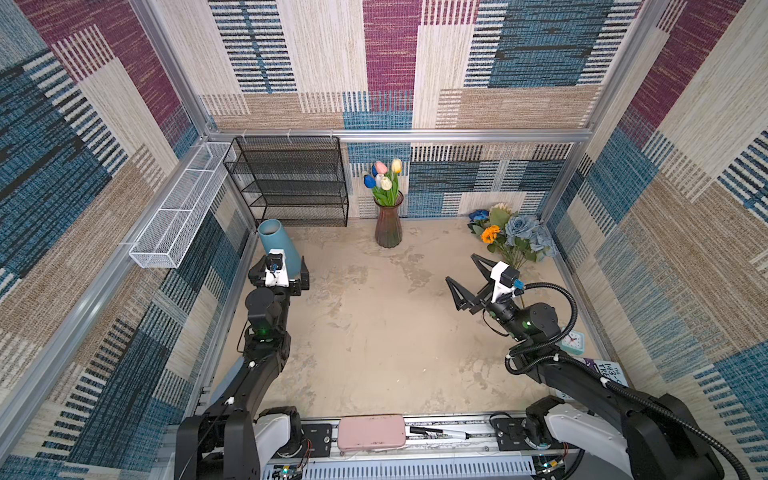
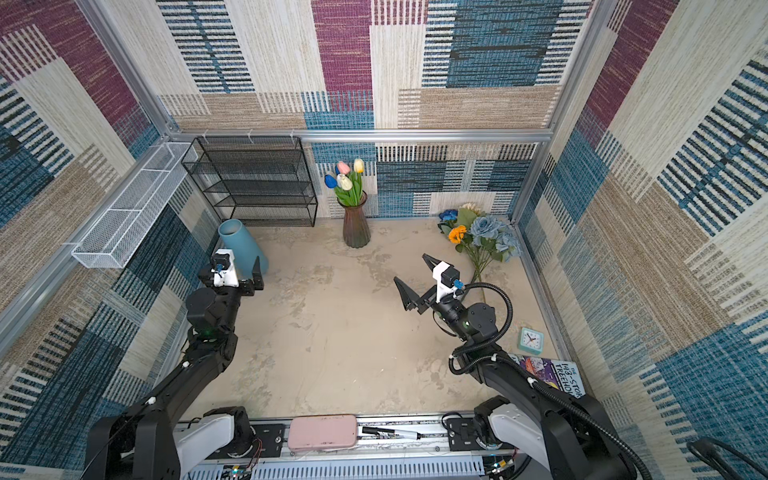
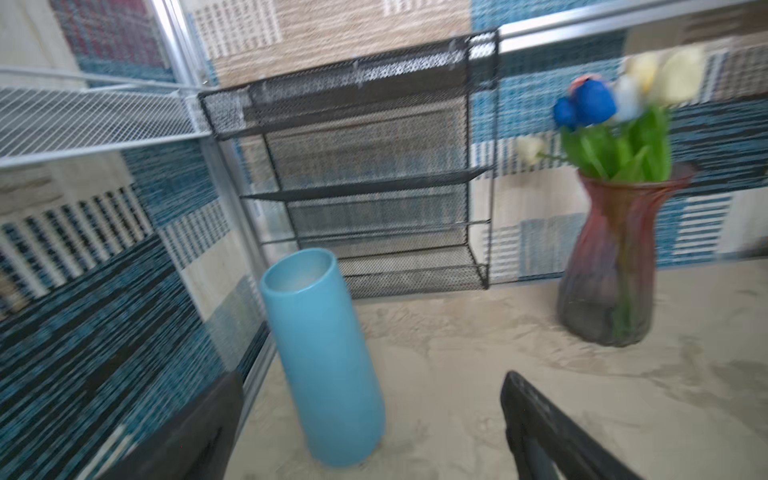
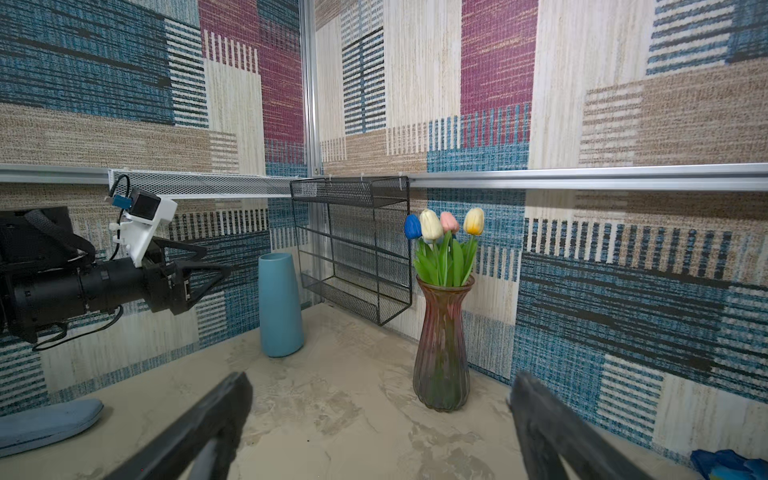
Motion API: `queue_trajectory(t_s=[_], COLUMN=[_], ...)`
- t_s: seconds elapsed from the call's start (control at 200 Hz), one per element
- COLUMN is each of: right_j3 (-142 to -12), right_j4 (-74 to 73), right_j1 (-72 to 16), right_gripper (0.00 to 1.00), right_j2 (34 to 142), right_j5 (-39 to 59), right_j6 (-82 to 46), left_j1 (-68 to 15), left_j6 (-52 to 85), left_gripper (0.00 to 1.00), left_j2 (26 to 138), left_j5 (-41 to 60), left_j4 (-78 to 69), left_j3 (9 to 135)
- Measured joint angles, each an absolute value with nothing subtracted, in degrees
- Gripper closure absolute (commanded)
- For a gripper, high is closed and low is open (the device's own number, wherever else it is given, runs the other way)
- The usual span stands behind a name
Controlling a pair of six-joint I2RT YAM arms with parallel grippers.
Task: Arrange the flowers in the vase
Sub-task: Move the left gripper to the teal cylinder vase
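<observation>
A ribbed reddish glass vase (image 1: pixel 388 228) (image 2: pixel 356 227) (image 3: pixel 611 274) (image 4: pixel 441 353) stands at the back wall holding blue, white, pink and yellow tulips (image 1: pixel 384 176) (image 4: pixel 444 232). Loose flowers (image 1: pixel 515 237) (image 2: pixel 484 232) lie in the back right corner: an orange sunflower (image 1: pixel 490 234), dusty-blue roses (image 1: pixel 519 226) and a deep-blue rose (image 1: pixel 478 215). An empty blue cylinder vase (image 1: pixel 278 245) (image 3: pixel 324 357) stands at the left. My left gripper (image 1: pixel 282 262) (image 3: pixel 372 378) is open just in front of it. My right gripper (image 1: pixel 461 268) (image 4: pixel 382 376) is open and empty, short of the loose flowers.
A black mesh shelf (image 1: pixel 291 183) hangs on the back wall and a white mesh basket (image 1: pixel 183 208) on the left wall. A small clock (image 1: pixel 572 341) and a book (image 1: pixel 604 370) lie at the right. A pink case (image 1: pixel 371 432) and a marker (image 1: pixel 440 434) rest on the front rail.
</observation>
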State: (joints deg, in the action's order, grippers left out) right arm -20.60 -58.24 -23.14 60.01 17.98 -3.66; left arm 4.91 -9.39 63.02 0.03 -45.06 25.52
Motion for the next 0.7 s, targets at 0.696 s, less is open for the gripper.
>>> queue_trajectory(t_s=[0.696], right_j3=[-19.6], right_j4=[-58.1], right_j1=[-23.1], right_gripper=[0.00], right_j2=[58.5], right_j5=[18.0], right_j6=[-3.5], left_j1=[15.8], left_j6=[-9.3], left_gripper=[0.01], left_j2=[94.0], left_j5=[15.8], left_j4=[-50.4], left_j3=[44.6])
